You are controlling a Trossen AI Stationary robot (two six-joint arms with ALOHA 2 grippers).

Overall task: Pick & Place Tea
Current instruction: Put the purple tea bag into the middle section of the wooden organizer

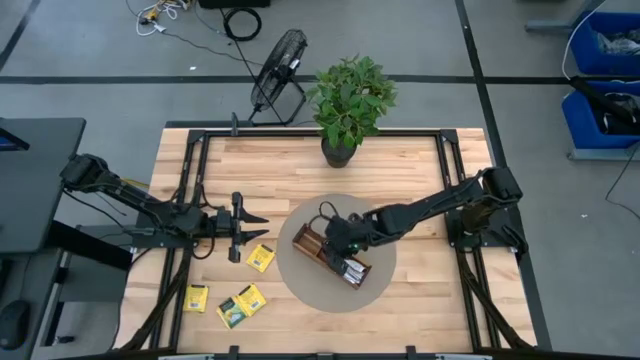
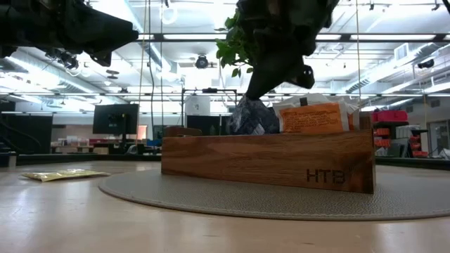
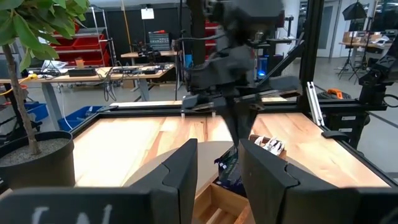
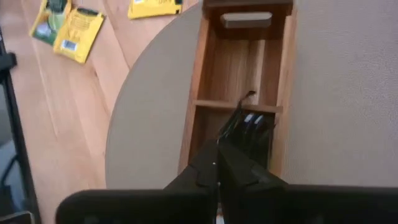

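— Over the wooden tray (image 4: 205,93), at table centre: the right gripper (image 4: 219,163) has its fingers pinched together on the top edge of a dark navy sachet (image 4: 249,124) standing in the tray's middle compartment, just past the divider.

— And the other tea?

— Orange-and-white sachets (image 2: 313,117) stand upright in the next compartment. Yellow sachets (image 1: 240,303) lie loose on the bare wood at about eight o'clock from the round mat (image 1: 300,285), one more (image 1: 261,258) near nine o'clock.

— The left gripper (image 1: 236,228)?

— Parked at nine o'clock, well apart from the tray, fingers partly spread, nothing between them.

— How should this step go?

— My judgement: seat the sachet straight down, keeping it off the divider, and release only once it stands against its neighbours. Opening while tilted could tip it over the wall.

— Plant (image 1: 350,100)?

— Twelve o'clock, clear of the work.
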